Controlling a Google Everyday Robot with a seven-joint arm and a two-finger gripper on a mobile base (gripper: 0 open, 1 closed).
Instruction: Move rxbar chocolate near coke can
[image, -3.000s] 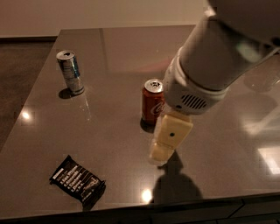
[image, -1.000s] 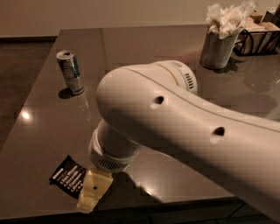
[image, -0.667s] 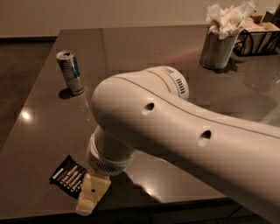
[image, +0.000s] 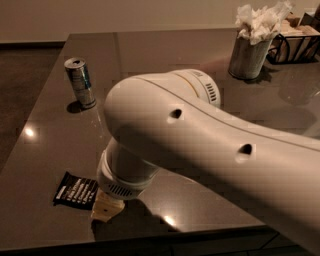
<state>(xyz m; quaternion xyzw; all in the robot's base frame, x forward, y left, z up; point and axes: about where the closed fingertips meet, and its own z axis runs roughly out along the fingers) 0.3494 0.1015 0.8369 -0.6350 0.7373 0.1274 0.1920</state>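
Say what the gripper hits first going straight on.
The gripper, low over the table, points down: likely the rxbar chocolate first, at its right end, or the table beside it; depth unclear.

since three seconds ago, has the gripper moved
Yes: against the unmoved silver can, the gripper went left and toward the camera, to the black bar.

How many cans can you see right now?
1: the silver can at far left. The arm may hide another. The end effector sits by the rxbar, front left.
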